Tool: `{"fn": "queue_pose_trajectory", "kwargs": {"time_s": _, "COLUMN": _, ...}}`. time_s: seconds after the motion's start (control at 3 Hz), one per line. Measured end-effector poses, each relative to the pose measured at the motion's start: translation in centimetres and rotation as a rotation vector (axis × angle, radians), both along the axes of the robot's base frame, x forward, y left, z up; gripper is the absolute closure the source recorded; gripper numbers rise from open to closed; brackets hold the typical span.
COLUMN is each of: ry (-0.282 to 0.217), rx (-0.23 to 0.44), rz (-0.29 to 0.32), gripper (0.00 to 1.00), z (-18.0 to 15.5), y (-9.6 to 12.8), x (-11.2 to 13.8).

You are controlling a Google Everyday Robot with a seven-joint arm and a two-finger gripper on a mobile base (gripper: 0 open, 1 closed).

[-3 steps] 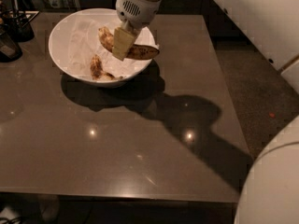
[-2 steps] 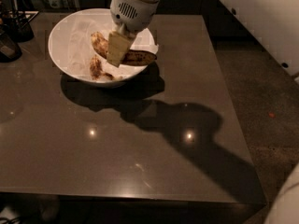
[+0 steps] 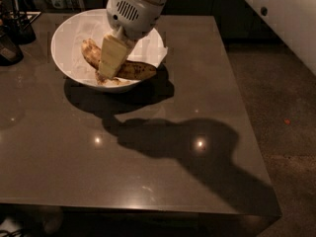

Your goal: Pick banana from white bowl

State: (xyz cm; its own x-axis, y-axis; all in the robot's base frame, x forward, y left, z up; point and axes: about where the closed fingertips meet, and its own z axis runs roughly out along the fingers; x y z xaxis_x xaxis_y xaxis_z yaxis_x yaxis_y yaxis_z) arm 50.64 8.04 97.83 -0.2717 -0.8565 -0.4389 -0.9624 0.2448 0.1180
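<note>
The white bowl (image 3: 64, 38) stands at the table's far left, lined with crumpled white paper (image 3: 154, 51). The long curved banana (image 3: 136, 70), yellow-orange with brown spots, is held by my gripper above the bowl's near side. A shorter brown-spotted piece (image 3: 117, 82) lies just in front of it, partly hidden. My gripper (image 3: 109, 65) reaches down over the bowl from above, and its cream tip is over the banana's middle, covering it there.
The bowl sits on a dark glossy table (image 3: 148, 147). Dark containers (image 3: 12, 38) stand at the far left edge. The table's right edge drops to a speckled floor (image 3: 276, 107). A white robot body panel (image 3: 291, 14) fills the upper right.
The gripper has moved left over the bowl. The banana has moved with it, and the bowl has not visibly moved.
</note>
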Motion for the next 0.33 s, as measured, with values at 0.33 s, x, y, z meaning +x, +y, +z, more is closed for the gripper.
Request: {"fn": "queue_pose_trajectory", "kwargs": {"time_s": 0.33, "ry": 0.002, "rx": 0.006, "rz": 0.002, "gripper": 1.00, "z": 0.07, "y": 0.16, "x": -0.07}}
